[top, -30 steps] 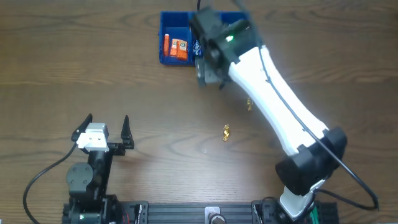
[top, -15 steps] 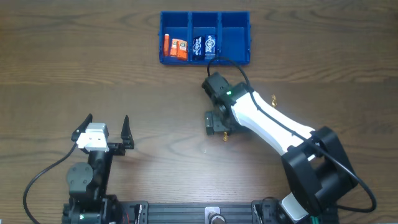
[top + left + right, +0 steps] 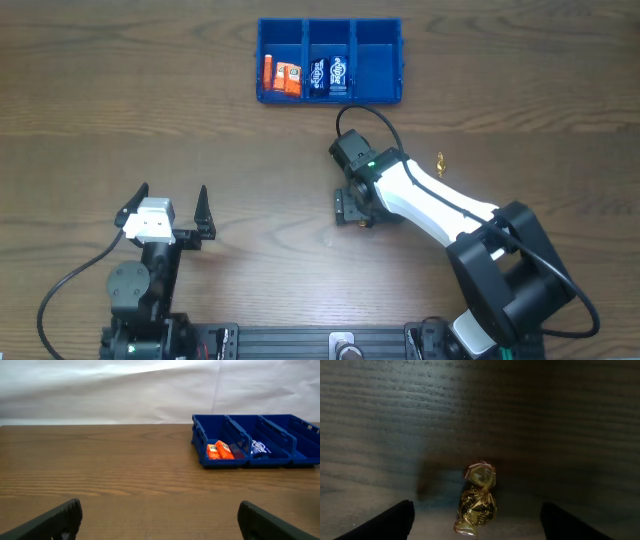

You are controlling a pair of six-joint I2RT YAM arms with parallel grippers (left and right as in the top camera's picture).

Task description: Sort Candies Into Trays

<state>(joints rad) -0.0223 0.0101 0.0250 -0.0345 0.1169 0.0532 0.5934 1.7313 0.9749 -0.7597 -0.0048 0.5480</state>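
My right arm (image 3: 430,200) is back from the tray (image 3: 378,72), low over the desk (image 3: 150,100); jaws spread wide around the gold candy (image 3: 477,497), next pick's ready.

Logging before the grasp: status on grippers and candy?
right gripper open, low over gold candy, fingers either side. left gripper open, at the table's left. Nothing blocking; second candy loose beside the right arm.

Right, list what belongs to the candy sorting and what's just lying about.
Job: blue tray, orange candies, blue candies, gold candy under the open right claw, second gold candy beside that arm.
Lying about: left claw, idle and open; white backdrop.
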